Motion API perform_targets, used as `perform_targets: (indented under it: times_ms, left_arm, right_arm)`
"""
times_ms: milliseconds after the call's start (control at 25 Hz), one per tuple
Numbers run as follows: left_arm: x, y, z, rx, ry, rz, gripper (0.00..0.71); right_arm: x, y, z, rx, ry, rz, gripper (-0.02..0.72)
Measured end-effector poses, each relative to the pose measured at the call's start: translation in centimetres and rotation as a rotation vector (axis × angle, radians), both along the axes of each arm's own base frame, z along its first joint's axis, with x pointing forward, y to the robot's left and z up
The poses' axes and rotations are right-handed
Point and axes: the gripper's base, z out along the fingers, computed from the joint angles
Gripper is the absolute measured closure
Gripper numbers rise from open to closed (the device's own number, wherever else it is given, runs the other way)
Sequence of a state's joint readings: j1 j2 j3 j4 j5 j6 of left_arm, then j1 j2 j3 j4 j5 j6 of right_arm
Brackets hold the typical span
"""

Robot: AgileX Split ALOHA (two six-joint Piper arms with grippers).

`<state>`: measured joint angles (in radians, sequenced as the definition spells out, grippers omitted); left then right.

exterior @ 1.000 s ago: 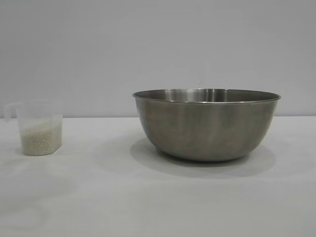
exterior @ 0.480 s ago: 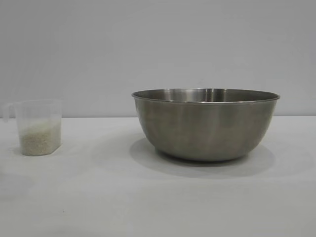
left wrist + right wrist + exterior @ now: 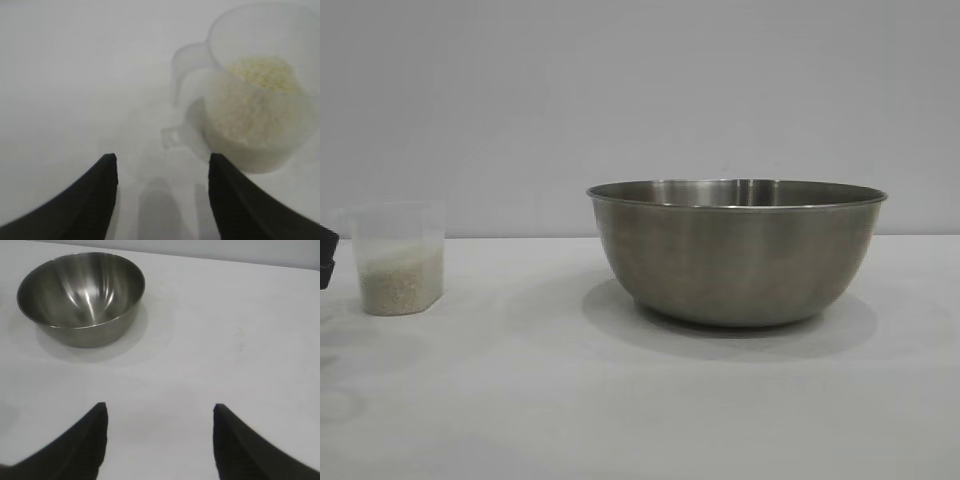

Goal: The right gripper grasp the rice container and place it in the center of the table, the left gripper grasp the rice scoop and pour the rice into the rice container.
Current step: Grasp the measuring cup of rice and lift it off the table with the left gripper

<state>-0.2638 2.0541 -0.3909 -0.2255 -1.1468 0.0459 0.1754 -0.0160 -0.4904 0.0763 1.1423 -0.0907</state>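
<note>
Steel rice container [image 3: 736, 252] already stands central, your right gripper [image 3: 159, 412] open and well apart; your left gripper [image 3: 162, 162] has just entered beside the rice scoop [image 3: 252, 102]; fingers open, handle ahead, rice [image 3: 260, 95] unpoured.

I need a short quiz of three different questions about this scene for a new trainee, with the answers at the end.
1. True or false: the rice already lies inside the rice container.
2. Which gripper is close to the rice scoop? A) the left gripper B) the right gripper C) both
3. Fill the gap: in the right wrist view, the inside of the rice container looks ____.

Key:
1. False. The rice sits in the rice scoop; the scoop stands upright on the table, apart from the container.
2. A. Its open fingers point toward the scoop without touching it; the right gripper is also open, well back from the container.
3. Empty.
</note>
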Motion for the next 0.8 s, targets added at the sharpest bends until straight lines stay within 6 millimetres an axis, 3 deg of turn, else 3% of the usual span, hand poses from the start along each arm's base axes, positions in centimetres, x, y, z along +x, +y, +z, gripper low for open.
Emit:
perform_targets:
  times_ms: [480, 600, 720, 800]
  left_arm:
    - [3.3, -0.8, 0.6, 0.02, -0.095, -0.007, 0.374]
    - [4.5, -1.4, 0.9, 0.035, -0.133, -0.051, 0.578]
    - [5.5, -2.2, 1.5, 0.045, -0.173, -0.11, 0.71]
    - [5.9, -2.6, 1.7, 0.051, -0.19, -0.15, 0.71]
  right_arm:
    - [0.0, 0.0, 0.0, 0.0, 0.0, 0.0, 0.297]
    - [0.0, 0.0, 0.0, 0.0, 0.0, 0.0, 0.297]
    - [0.0, 0.0, 0.0, 0.0, 0.0, 0.0, 0.297]
    - [0.0, 0.0, 0.0, 0.0, 0.0, 0.0, 0.297]
